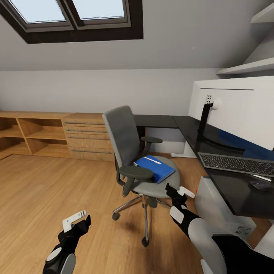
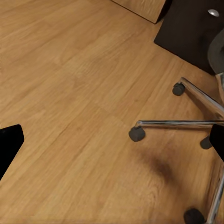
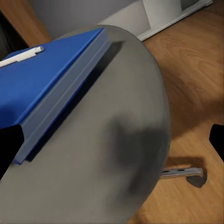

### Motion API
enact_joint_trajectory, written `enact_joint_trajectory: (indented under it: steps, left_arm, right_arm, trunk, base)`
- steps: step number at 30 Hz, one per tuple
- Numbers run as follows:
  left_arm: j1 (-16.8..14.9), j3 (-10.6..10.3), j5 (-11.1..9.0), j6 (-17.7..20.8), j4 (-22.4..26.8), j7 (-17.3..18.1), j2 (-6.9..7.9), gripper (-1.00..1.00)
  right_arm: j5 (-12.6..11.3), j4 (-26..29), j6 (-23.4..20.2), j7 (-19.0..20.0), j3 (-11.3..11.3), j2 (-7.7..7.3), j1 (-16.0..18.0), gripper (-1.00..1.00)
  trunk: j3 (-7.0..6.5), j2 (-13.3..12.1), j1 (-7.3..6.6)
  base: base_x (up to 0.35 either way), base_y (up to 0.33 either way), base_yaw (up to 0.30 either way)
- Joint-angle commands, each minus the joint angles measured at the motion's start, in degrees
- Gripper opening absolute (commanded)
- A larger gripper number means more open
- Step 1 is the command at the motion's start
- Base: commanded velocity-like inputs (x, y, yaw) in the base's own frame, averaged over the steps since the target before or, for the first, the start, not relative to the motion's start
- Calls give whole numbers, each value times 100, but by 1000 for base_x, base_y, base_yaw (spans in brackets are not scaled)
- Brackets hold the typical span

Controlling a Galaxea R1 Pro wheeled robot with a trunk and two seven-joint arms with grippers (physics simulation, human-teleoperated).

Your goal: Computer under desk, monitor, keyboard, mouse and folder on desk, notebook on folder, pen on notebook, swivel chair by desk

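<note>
On the grey fabric seat of the swivel chair (image 1: 152, 182) lies the flat blue folder (image 1: 155, 168), a slim white pen (image 1: 152, 160) resting on its cover. The right gripper (image 1: 182, 192) hovers at the seat's front edge, jaws apart, holding nothing. The left gripper (image 1: 78, 220) hangs open above the light wood floor (image 1: 45, 186). The keyboard (image 1: 238, 164), rounded black mouse (image 1: 262, 185) and wide monitor (image 1: 236, 110) sit on the glossy black desk (image 1: 190, 129).

Even daylight from the skylight (image 1: 72, 15); soft shadow under the chair (image 1: 142, 179); glossy surface (image 1: 228, 179) reflects; wrist views slightly blurred
</note>
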State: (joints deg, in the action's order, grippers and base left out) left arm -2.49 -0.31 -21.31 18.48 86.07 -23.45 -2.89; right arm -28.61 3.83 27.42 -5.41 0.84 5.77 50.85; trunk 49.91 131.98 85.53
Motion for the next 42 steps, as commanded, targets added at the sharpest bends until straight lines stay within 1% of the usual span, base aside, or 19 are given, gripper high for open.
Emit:
enact_joint_trajectory:
  steps: [1,3,11,12,15,20,23,25,26,27,28,29,30,31,32,34,35,38,42]
  left_arm:
    - [-4,-4,-48,19,8,-37,0,100]
    - [-4,-11,-54,22,7,-37,-1,100]
    - [-5,-31,-49,33,-17,-40,-1,100]
    - [-5,-31,-49,33,-19,-44,-3,100]
    - [-6,-31,-49,33,-20,-44,-2,100]
    - [-6,-32,-49,33,-18,-41,-1,100]
    - [-6,-37,-48,47,-17,-43,-1,100]
    - [-5,-43,-49,57,-19,-44,-1,100]
    - [-5,-44,-47,59,-19,-42,-1,100]
    - [-5,-45,-46,59,-19,-43,-1,100]
    - [-6,-46,-44,61,-20,-41,-1,100]
    - [-6,-47,-43,61,-20,-42,-1,100]
    - [-6,-44,-42,63,-20,-42,-1,100]
    - [-6,-43,-42,64,-20,-41,-1,100]
    - [-6,-42,-41,64,-20,-40,-1,100]
    - [-6,-41,-41,64,-20,-42,-1,100]
    - [-5,-43,-41,63,-20,-42,-1,100]
    - [-5,-48,-39,62,-28,-40,-3,100]
    - [-4,-67,-33,60,-51,-34,-4,100]
  right_arm:
    - [23,0,10,-30,8,1,3,100]
    - [17,2,12,-30,10,-3,3,100]
    - [22,4,14,-30,21,-36,3,100]
    - [20,-3,310,-30,14,-38,3,100]
    - [16,-18,637,-32,13,-27,3,100]
    - [6,1,767,-57,30,-61,3,100]
    - [-2,101,734,-75,43,-220,3,100]
    - [-59,290,481,-108,72,-349,7,100]
    - [-101,355,371,-114,88,-379,8,100]
    - [-155,425,248,-116,106,-408,9,100]
    - [-304,564,-31,-121,147,-463,10,100]
    - [-397,630,-177,-123,168,-491,10,100]
    - [-617,732,-452,-124,205,-556,11,100]
    - [-744,769,-569,-125,219,-591,11,100]
    - [-1020,820,-742,-117,240,-656,12,100]
    - [-1293,852,-849,-103,253,-703,12,100]
    - [-1521,871,-907,-88,259,-734,12,100]
    - [-1772,885,-935,-53,249,-762,12,100]
    - [-1910,876,-918,106,249,-772,12,100]
  trunk:
    - [6,3,-1]
    - [6,3,-1]
    - [150,324,175]
    - [167,364,197]
    - [221,484,262]
    - [311,684,372]
    - [365,805,438]
    - [401,885,482]
    - [419,925,504]
    - [437,965,526]
    - [455,1005,548]
    - [473,1045,570]
    - [491,1086,592]
    - [509,1126,614]
    - [531,1127,616]
    - [553,1128,619]
    - [553,1128,619]
    - [553,1128,619]
    - [553,1128,619]
  base:
    - [0,0,0]
    - [0,0,0]
    - [0,0,0]
    - [0,0,0]
    - [0,0,0]
    - [0,0,0]
    - [0,0,0]
    - [0,0,0]
    - [0,0,0]
    - [0,0,0]
    - [0,0,0]
    - [0,0,0]
    - [0,0,0]
    - [0,0,0]
    - [0,0,0]
    - [0,0,0]
    - [0,0,0]
    - [0,0,0]
    - [0,0,0]
